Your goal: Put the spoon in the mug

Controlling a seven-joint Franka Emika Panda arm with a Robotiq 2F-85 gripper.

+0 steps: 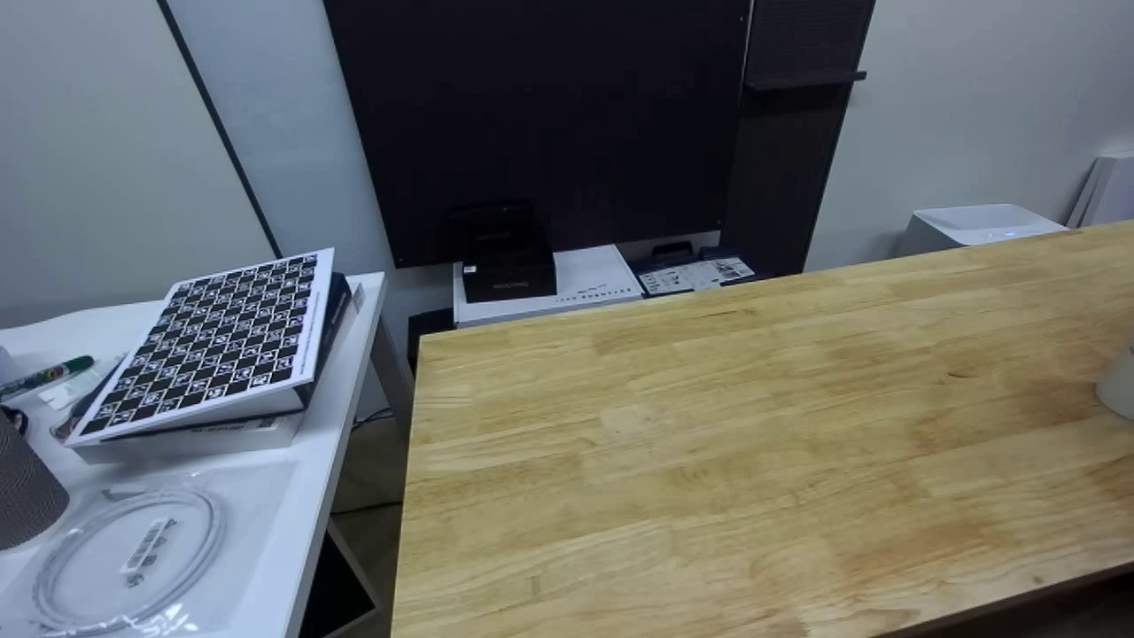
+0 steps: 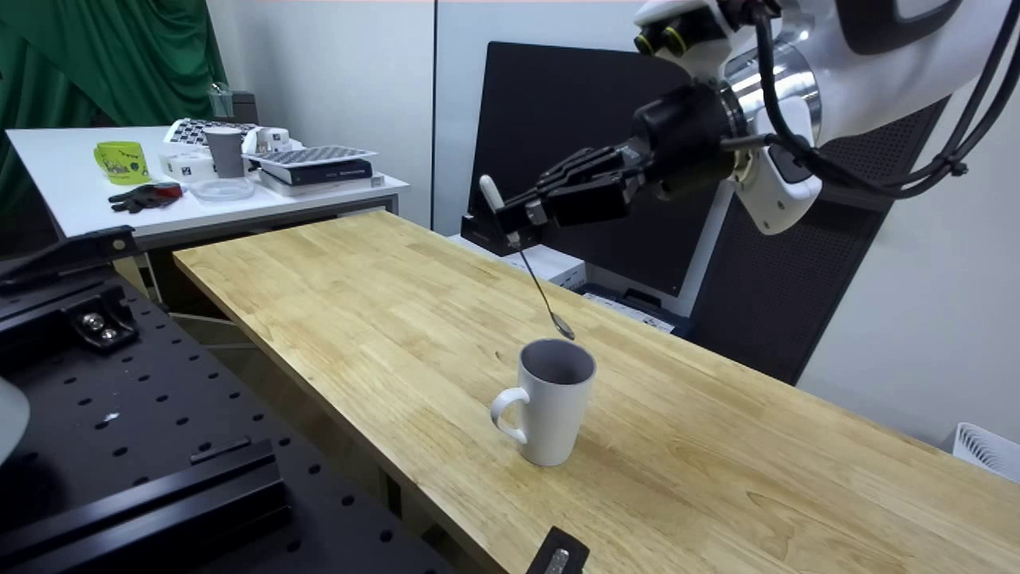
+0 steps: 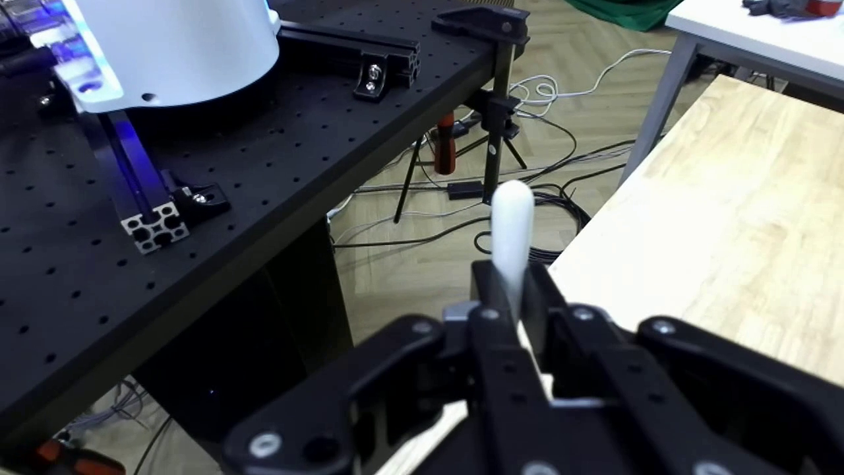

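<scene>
A grey-white mug (image 2: 551, 410) stands upright on the wooden table, its handle towards the left of that exterior view. Only its edge (image 1: 1121, 390) shows at the right border of an exterior view. My gripper (image 2: 516, 217) is shut on the spoon (image 2: 562, 326), which has a white handle and a thin silvery stem and bowl. The spoon hangs tilted, bowl down, its bowl appearing just above and behind the mug's rim, apart from it. In the wrist view the white handle (image 3: 512, 227) stands between the fingertips (image 3: 517, 290); the bowl and the mug are out of that view.
The wooden table (image 2: 358, 319) runs beside a black perforated bench (image 2: 199, 414) with metal rails. A white side table (image 1: 341, 416) holds boxes, a checkered board and a bagged cable. A black clamp end (image 2: 558, 554) shows near the table's front edge.
</scene>
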